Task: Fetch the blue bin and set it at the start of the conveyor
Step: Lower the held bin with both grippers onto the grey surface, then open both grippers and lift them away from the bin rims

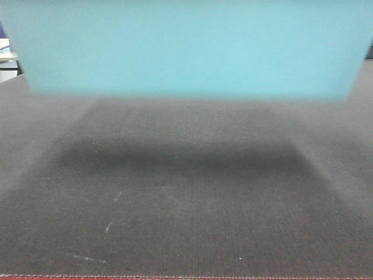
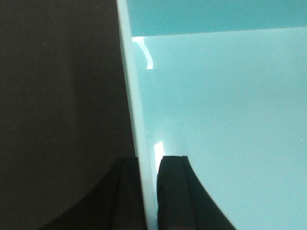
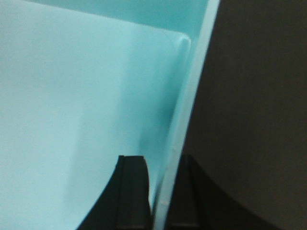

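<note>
shadowing woven conveyor start (image 1: 186,221): smooth blue bin (image 1: 186,46)

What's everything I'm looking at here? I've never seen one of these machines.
bin: one, light turquoise-blue, top of the front view, apparently raised over the belt, shadow beneath.
belt: one, dark grey, textured, spread under the bin.
edge strip: one, red, along the belt's near edge.
blurred clutter: count unclear, white and dark blue, far left beyond the belt.
left fingers: two, black, either side of a bin wall.
right fingers: two, black, either side of a bin wall.
</note>
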Robot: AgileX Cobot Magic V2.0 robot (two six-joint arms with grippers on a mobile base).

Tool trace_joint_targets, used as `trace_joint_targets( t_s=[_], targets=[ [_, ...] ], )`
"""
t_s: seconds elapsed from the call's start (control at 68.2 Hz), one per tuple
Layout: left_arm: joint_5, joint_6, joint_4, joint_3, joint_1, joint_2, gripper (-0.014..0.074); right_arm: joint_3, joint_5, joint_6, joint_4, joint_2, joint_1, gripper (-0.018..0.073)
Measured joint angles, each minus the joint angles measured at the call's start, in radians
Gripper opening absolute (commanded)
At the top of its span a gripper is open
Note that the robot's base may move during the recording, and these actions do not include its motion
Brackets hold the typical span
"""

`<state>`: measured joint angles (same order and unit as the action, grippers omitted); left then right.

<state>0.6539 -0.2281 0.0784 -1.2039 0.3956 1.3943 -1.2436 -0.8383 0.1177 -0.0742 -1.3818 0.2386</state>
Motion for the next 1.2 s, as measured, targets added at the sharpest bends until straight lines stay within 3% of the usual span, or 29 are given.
trace_joint_targets(
  t_s=[0.235, 0.396, 0.498, 0.63, 0.748, 0.806, 0.85, 1.07, 1.202],
  targets=[
    [-0.158, 0.000, -0.014, 0.158, 0.000, 0.049, -0.0111, 0.214, 0.222, 0.000, -0.010, -0.005, 0.002, -0.0153],
    [-0.184, 0.000, -0.018, 0.163, 0.000, 0.106, -0.0111, 0.240, 0.264, 0.000, -0.009, -0.038, 0.002, -0.0149],
    [-0.185, 0.000, -0.018, 0.163, 0.000, 0.133, -0.0087, 0.242, 0.278, 0.000, -0.007, -0.069, 0.002, -0.0071],
    [-0.183, 0.000, -0.018, 0.165, 0.000, 0.146, 0.0094, 0.246, 0.281, -0.005, -0.007, -0.094, 0.002, 0.0190],
    [-0.185, 0.000, -0.021, 0.165, 0.000, 0.146, 0.0372, 0.246, 0.291, -0.012, -0.007, -0.097, 0.004, 0.0491],
    [-0.180, 0.002, -0.023, 0.165, 0.000, 0.146, 0.0531, 0.246, 0.293, -0.012, -0.007, -0.097, 0.006, 0.0581],
    [-0.170, 0.002, -0.023, 0.165, 0.002, 0.144, 0.0633, 0.240, 0.289, -0.014, -0.007, -0.097, 0.006, 0.0571],
    [-0.094, 0.004, 0.004, 0.143, 0.002, 0.068, 0.0471, 0.154, 0.219, -0.016, -0.007, -0.049, 0.006, 0.0512],
    [-0.062, 0.004, 0.054, 0.122, -0.007, -0.034, 0.0349, 0.101, 0.201, -0.016, 0.019, 0.021, -0.004, 0.0365]
  ],
)
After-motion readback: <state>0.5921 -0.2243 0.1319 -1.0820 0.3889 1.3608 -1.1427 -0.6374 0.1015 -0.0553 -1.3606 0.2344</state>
